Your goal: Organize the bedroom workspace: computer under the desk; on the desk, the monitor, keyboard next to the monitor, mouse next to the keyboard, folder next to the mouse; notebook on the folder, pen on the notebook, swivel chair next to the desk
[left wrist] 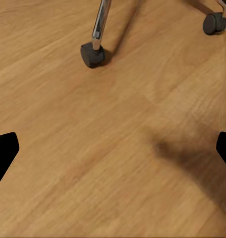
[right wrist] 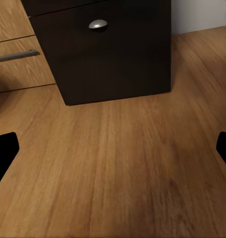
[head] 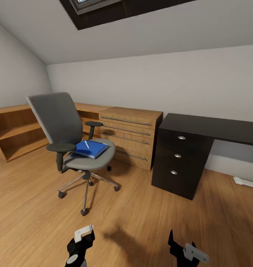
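Wood floor [left wrist: 93, 148] lies under both spread-open claws [left wrist: 113, 151] [right wrist: 113, 151]; head view shows folder [head: 90, 148] on swivel chair [head: 72, 137].

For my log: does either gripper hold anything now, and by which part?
Nothing is held. The left gripper and right gripper are open over bare floor.

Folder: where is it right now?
In the head view, the blue folder lies on the seat of the swivel chair, left of the wooden drawer chest and the black desk, with a pen on top.
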Controlling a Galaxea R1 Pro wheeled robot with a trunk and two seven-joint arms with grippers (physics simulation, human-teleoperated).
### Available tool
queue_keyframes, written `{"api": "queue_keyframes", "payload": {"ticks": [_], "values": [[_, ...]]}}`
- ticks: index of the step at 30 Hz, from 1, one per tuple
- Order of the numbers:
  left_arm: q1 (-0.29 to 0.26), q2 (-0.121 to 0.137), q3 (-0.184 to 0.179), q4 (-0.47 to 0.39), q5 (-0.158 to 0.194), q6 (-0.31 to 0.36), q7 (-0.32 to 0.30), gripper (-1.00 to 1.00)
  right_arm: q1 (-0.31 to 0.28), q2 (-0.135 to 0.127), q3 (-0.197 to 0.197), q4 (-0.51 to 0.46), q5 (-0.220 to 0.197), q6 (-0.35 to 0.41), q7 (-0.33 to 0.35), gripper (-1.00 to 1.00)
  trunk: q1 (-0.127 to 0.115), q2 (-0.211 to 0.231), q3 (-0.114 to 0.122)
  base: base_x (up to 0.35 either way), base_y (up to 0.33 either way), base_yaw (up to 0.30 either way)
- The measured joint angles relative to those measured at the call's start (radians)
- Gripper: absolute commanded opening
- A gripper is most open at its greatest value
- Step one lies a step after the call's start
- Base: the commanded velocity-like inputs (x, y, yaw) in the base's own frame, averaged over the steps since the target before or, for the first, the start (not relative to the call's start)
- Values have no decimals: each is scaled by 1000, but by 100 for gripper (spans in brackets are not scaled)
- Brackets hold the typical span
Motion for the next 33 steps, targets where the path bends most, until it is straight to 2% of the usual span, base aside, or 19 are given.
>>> {"api": "queue_keyframes", "payload": {"ticks": [10, 24, 33], "values": [[0, -5, 0, 11, 0, -34, 0, 100, 0, 0, 0, 1, 1, 0, 0, 100, 0, 0, 7, 0, 9, -230], [0, -8, -1, 32, 1, -56, -1, 100, 0, 0, 0, 3, 4, 0, 0, 100, 0, 0, 17, -9, 165, -231], [0, -13, -1, 33, 0, -55, -2, 100, 0, 0, 1, 4, 5, 1, 0, 100, 0, 0, 20, -248, -167, -85]]}}
